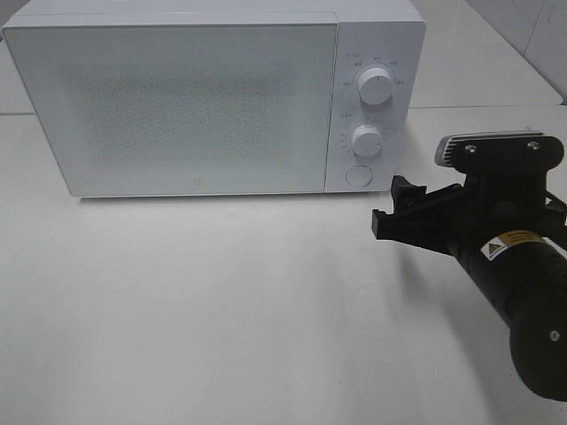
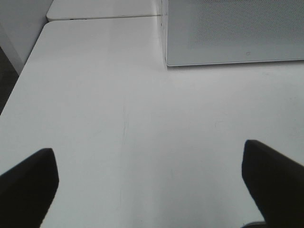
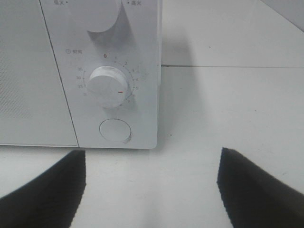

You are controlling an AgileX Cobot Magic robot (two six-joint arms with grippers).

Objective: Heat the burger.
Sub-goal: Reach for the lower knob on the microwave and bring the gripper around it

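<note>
My right claw (image 1: 390,205) spread, empty, mid-right of frame. Lower knob (image 1: 367,140) just up-left of tips, left claw (image 2: 149,173) spread, farther off. Burger unseen; microwave (image 1: 177,106) shut, upper left. Inside? Cannot tell

This looks like a robotics lab or test bench set up as a kitchen corner, not a lived-in home. A boxy white microwave oven (image 1: 195,97) with a speckled door, two round white dials (image 1: 374,87) and a round white button (image 1: 357,174) stands on a plain matt white worktop (image 1: 221,310). A thin seam (image 2: 104,17) shows a second white surface butted up behind it. A bulky black robot arm (image 1: 518,292), carrying a yellow warning label (image 1: 511,243) and a black end effector (image 1: 388,205), reaches over the worktop. Behind is a pale tiled wall (image 1: 532,31). A dark floor (image 2: 4,71) shows past the worktop's edge.
</note>
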